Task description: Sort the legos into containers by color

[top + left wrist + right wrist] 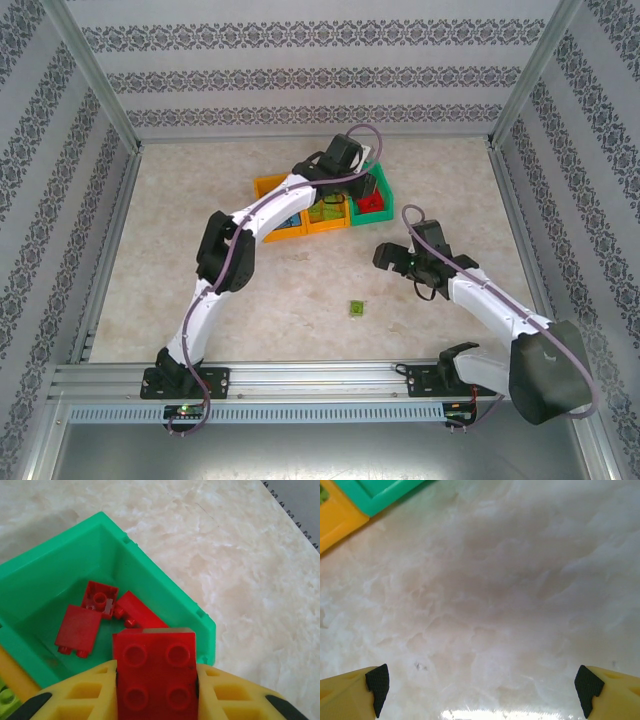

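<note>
The left gripper (156, 700) is clamped on a red brick (155, 655) over the green bin (50, 585), where three red bricks (77, 630) lie. That bin sits at 3 o'clock of two orange bins (270, 187). The right gripper (482, 680) hangs wide open over the table (485, 580), with a lime brick (356, 309) at its 7 o'clock.

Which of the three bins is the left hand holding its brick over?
The green bin, at the right end of the row, with loose red bricks inside. The left hand grips a red brick above it. The two orange bins sit to its left.
</note>
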